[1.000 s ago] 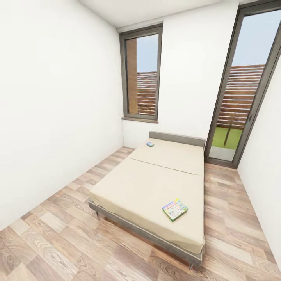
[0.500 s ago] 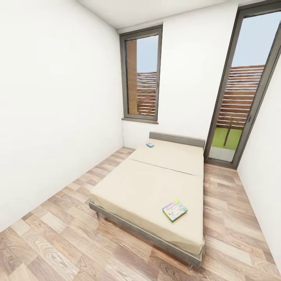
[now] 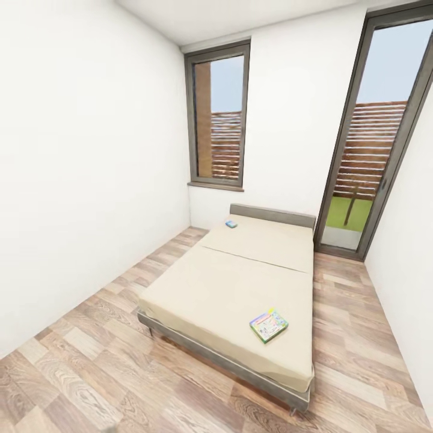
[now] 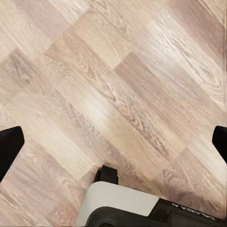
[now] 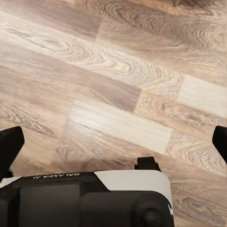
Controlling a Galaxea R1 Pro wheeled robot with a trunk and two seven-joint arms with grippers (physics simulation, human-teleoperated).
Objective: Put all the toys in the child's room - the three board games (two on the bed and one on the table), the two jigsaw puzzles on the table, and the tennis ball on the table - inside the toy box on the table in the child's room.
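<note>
Two board games are seen on the bed, one near its foot, one by the headboard; both grippers' fingers are spread wide over the floor.

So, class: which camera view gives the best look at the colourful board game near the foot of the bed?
The head view: the board game lies flat on the bed, whole lid visible. Both wrist views face the wood floor, with nothing of the game.

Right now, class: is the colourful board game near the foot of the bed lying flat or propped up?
Flat: the board game lies lid-up on the bed mattress, near its foot corner.
</note>
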